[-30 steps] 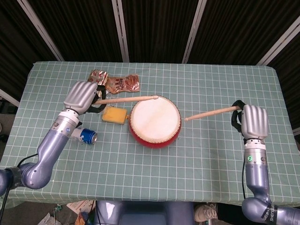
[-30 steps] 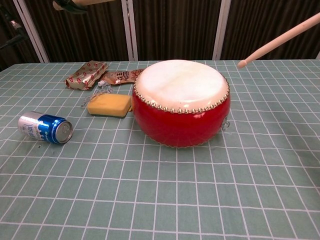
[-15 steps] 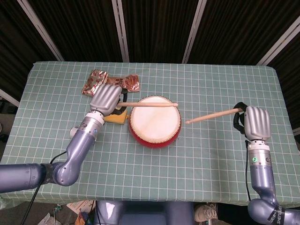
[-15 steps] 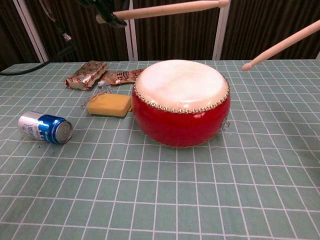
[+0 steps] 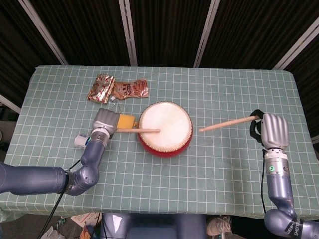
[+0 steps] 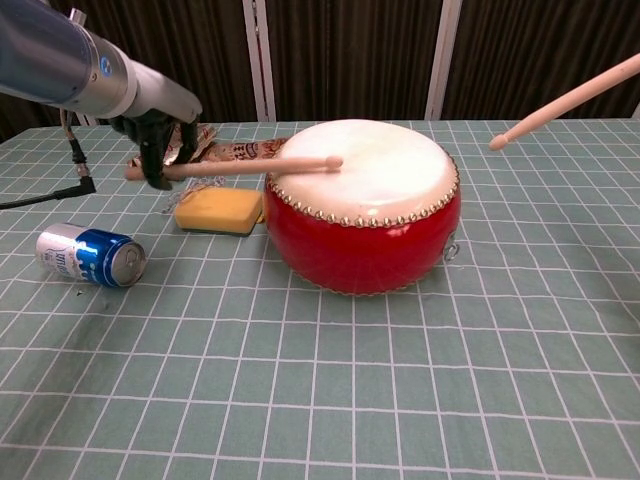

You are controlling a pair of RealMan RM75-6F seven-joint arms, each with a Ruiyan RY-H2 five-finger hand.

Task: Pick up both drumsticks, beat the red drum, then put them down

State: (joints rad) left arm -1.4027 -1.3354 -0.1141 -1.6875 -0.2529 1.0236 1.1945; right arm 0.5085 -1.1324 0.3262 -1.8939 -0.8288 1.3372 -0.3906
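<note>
The red drum (image 5: 165,129) (image 6: 362,205) with a white skin stands mid-table. My left hand (image 5: 105,121) (image 6: 158,135) grips a wooden drumstick (image 5: 137,131) (image 6: 240,168) just left of the drum; its tip lies on the drumhead. At the table's right side my right hand (image 5: 273,130) holds the other drumstick (image 5: 229,123) (image 6: 570,102), which points left toward the drum with its tip raised and short of the rim. The right hand itself is outside the chest view.
A yellow sponge (image 5: 125,121) (image 6: 218,211) lies against the drum's left side. A blue can (image 6: 92,256) (image 5: 80,141) lies on its side near the left arm. Two foil snack packets (image 5: 117,88) (image 6: 222,150) rest behind the sponge.
My left hand swung down and nearer, bringing its drumstick from above the drum onto the drumhead. The right hand and its stick barely moved.
</note>
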